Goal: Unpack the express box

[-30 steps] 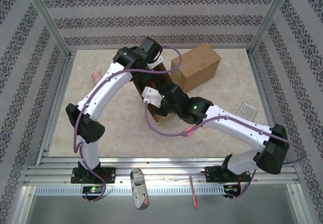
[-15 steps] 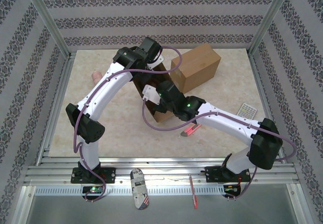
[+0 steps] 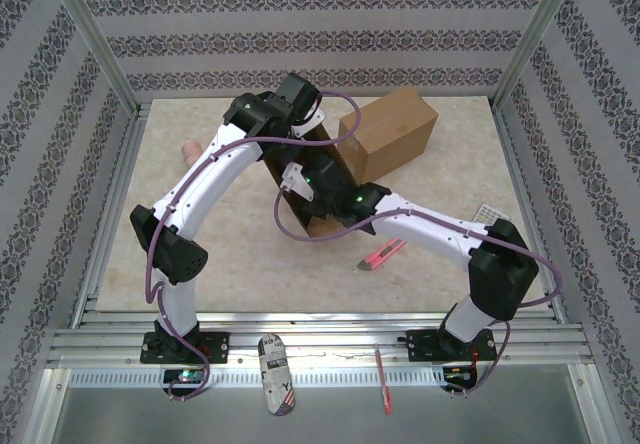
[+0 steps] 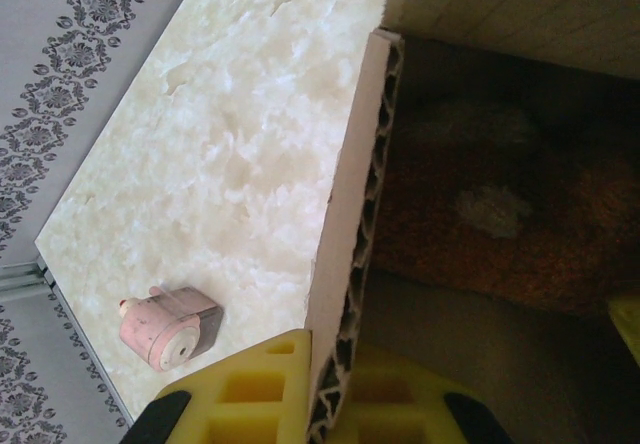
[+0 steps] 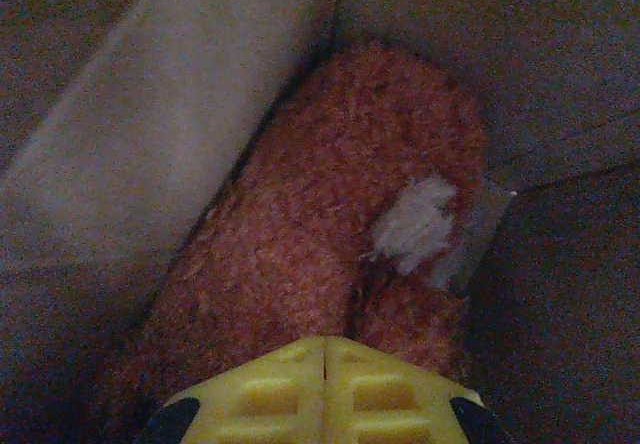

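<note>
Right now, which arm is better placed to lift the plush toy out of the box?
Right, I think. The right jaws, shut, hang directly over the plush toy; the left jaws are clamping the box wall.

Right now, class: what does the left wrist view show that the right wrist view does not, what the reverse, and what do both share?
Left wrist, not right wrist: the left pincer shut on a corrugated cardboard flap, the pale table, and a small pink object lying on it. Right wrist, not left wrist: both fingers of the right pincer, shut on nothing, inside the box. Both: the brown plush with its white tuft, and at least part of the right pincer.
</note>
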Motion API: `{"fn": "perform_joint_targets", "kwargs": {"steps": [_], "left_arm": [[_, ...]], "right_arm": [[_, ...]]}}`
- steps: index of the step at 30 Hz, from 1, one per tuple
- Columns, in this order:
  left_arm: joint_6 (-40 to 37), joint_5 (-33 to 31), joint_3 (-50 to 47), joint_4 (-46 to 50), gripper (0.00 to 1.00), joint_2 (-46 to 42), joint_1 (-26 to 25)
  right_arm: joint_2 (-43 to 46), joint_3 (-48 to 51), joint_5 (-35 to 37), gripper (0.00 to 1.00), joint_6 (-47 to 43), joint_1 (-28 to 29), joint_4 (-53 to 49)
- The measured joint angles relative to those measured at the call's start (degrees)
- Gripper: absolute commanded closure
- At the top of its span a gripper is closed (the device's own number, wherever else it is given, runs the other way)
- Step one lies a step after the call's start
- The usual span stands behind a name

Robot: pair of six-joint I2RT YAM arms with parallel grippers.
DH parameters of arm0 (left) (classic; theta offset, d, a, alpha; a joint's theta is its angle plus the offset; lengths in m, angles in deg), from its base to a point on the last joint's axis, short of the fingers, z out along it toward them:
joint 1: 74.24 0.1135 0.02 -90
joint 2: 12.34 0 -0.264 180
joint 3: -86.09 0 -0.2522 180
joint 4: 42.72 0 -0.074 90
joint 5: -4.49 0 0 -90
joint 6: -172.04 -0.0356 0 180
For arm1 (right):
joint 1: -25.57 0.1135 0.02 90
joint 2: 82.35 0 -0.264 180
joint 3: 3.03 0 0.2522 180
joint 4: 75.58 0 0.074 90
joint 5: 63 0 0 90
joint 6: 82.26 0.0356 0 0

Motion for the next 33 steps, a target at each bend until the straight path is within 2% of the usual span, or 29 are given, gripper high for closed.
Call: {"fn": "perform_joint_targets", "kwargs": {"steps": [7,13,16,21,24,25,33], "left_arm": [[0.0,0.4,0.0,0.0,1.00,0.0,0.0],[0.0,0.6,0.0,0.0,1.00,0.0,0.0],[0.0,0.8,0.0,0.0,1.00,0.0,0.3],[0.0,0.9,0.0,0.2,1.00,0.0,0.5],[0.0,0.8,0.0,0.5,1.00,0.0,0.9],[0.0,0.8,0.0,0.5,1.00,0.0,1.0],[0.0,0.5,0.0,0.6,1.00,0.0,1.0]], "right_arm": [[-3.5,-4.2,0.6,0.57,6.4,-1.0,-3.6],[-6.9,-6.9,0.2,0.38,12.3,-1.0,-6.3],[-8.7,-7.8,0.4,0.33,14.8,-1.0,-7.3],[-13.1,-10.3,1.1,0.31,18.0,-1.4,-8.6],[-15.0,-11.3,1.1,0.34,19.3,-1.8,-8.8],[-15.3,-11.5,1.1,0.38,19.7,-1.8,-8.7],[-15.4,-11.6,0.6,0.87,21.6,-1.8,-8.3]]}}
